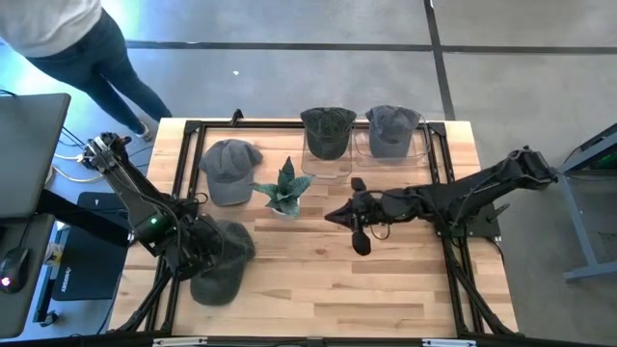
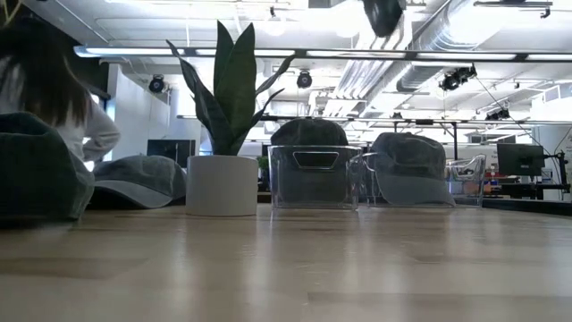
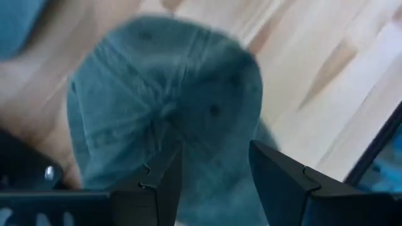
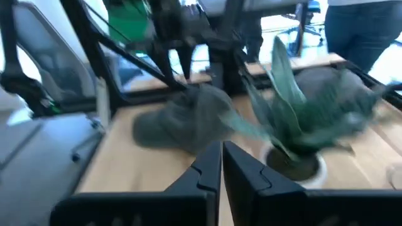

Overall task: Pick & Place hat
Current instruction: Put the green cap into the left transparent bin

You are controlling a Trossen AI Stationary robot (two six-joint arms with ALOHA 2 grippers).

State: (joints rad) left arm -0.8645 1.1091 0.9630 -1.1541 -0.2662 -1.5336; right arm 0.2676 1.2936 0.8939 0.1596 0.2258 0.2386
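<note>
While spread apart, left fingers (image 3: 160, 182) hover just above the hat (image 3: 163, 100).

A wooden table (image 1: 318, 280) carries four hats, a plant and two clear bins. One hat (image 1: 220, 260) lies near left, another (image 1: 229, 170) far left. The potted plant (image 1: 286, 189) stands centre. Two bins (image 1: 328, 159) (image 1: 397, 146) sit side by side at the far edge, each holding a hat.
</note>
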